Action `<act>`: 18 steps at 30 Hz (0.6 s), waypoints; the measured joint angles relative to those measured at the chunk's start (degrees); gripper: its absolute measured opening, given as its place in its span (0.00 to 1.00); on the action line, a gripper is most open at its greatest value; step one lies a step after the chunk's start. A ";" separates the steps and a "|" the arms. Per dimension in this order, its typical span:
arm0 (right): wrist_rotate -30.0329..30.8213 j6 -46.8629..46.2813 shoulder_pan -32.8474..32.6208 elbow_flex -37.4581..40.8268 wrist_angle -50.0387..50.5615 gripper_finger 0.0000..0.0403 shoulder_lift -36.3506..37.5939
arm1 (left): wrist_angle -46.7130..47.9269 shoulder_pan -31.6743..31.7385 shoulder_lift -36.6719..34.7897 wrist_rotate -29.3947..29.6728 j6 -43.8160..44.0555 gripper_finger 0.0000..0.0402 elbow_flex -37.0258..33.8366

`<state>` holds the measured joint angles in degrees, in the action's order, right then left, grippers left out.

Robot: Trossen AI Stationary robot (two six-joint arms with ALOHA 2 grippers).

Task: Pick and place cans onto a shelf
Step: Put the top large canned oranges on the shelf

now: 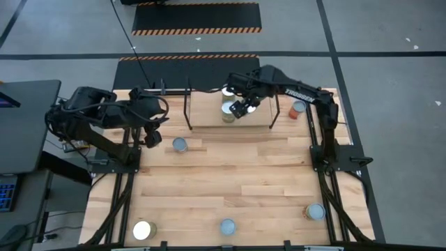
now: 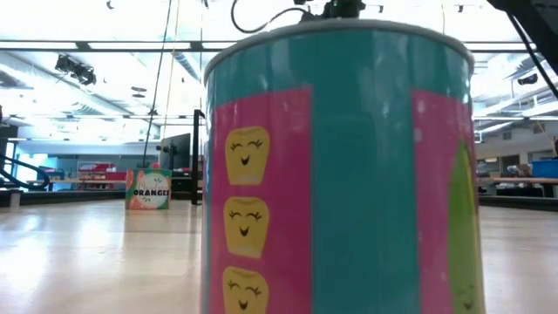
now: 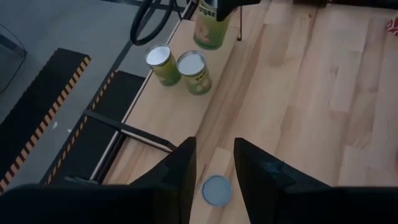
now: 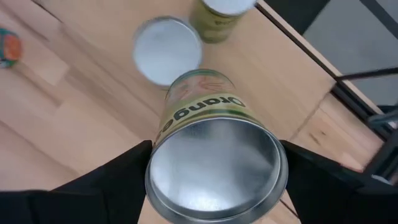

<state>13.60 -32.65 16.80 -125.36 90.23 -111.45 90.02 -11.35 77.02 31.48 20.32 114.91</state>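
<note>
The right gripper [image 1: 242, 108] was over the shelf [image 1: 209, 111], its fingers closed on a yellow-green can [image 4: 214, 149] held above the board beside two cans [image 3: 180, 68] already standing there. The left gripper [image 3: 214, 165] hovered with its fingers apart above a bluish can [image 1: 179, 144] on the table [image 1: 230, 167]. Other cans stood scattered there.
</note>
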 joint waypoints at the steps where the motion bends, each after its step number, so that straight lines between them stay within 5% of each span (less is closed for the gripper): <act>1: 0.03 0.09 0.37 0.28 -0.10 0.80 0.04 | 0.00 0.00 0.02 0.20 -0.02 0.29 0.00; 18: -1.35 2.51 7.67 15.69 -4.64 0.81 -0.10 | 0.00 0.01 0.06 4.94 -0.17 0.29 -0.02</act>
<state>12.25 -30.13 24.47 -109.67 85.60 -111.55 90.02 -11.35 77.08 36.42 20.14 114.89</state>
